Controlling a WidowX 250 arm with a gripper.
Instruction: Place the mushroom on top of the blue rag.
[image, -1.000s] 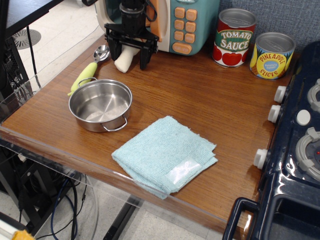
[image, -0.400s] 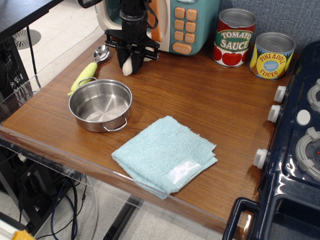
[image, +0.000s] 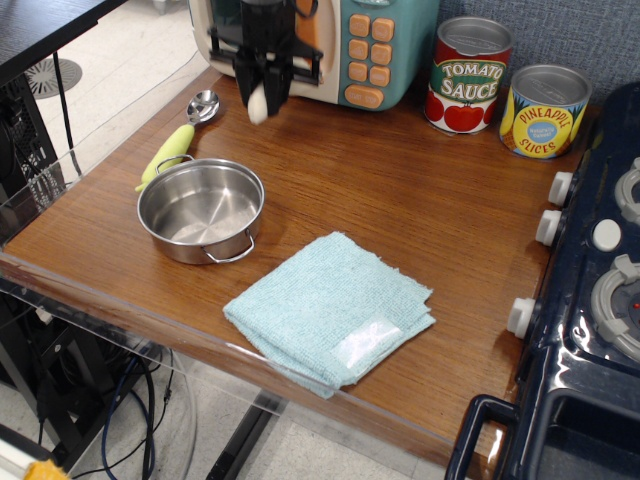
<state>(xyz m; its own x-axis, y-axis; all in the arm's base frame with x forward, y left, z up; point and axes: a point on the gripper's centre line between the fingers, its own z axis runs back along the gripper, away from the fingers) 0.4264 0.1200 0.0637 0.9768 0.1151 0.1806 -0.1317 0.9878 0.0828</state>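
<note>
Hand (image: 262, 82) tight on mushroom (image: 259, 104), airborne

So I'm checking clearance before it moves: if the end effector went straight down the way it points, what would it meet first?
Probably bare wooden counter. The end effector points downward, shut on the mushroom, so the stem would likely touch first. Depth from this single view is uncertain.

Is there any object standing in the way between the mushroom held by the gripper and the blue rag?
Nothing visible blocks it. The gripper holds the mushroom above the table's back edge, and bare wood lies between it and the blue rag. The steel pot sits left of that line.
</note>
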